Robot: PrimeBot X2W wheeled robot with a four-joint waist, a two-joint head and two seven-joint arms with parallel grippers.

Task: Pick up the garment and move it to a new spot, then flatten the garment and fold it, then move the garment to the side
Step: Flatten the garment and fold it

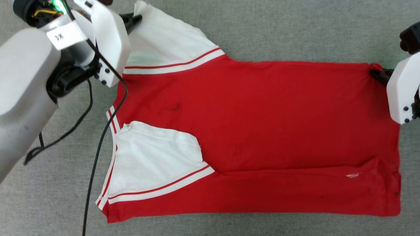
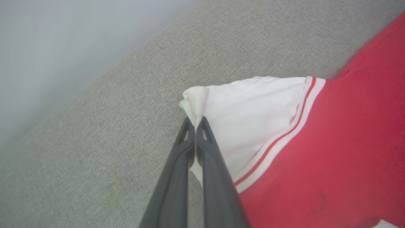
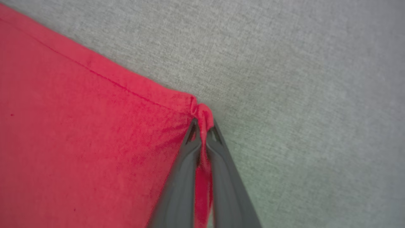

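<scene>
Left gripper, right gripper: both clamped on garment

Left gripper is closed on the tip of one white sleeve. Right gripper is closed on a hem corner (red fabric bunched between its fingers). Garment lies spread on the grey surface, its other sleeve folded onto its body.

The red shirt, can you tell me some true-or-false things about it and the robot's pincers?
1. The left pincer pinches the tip of a white sleeve. True.
2. The right pincer is open and touches nothing. False: it is shut on a red corner of the shirt.
3. The shirt is crumpled into a ball. False: it lies spread out on the grey surface.
4. The other sleeve is white too and lies on the red part. True.
</scene>
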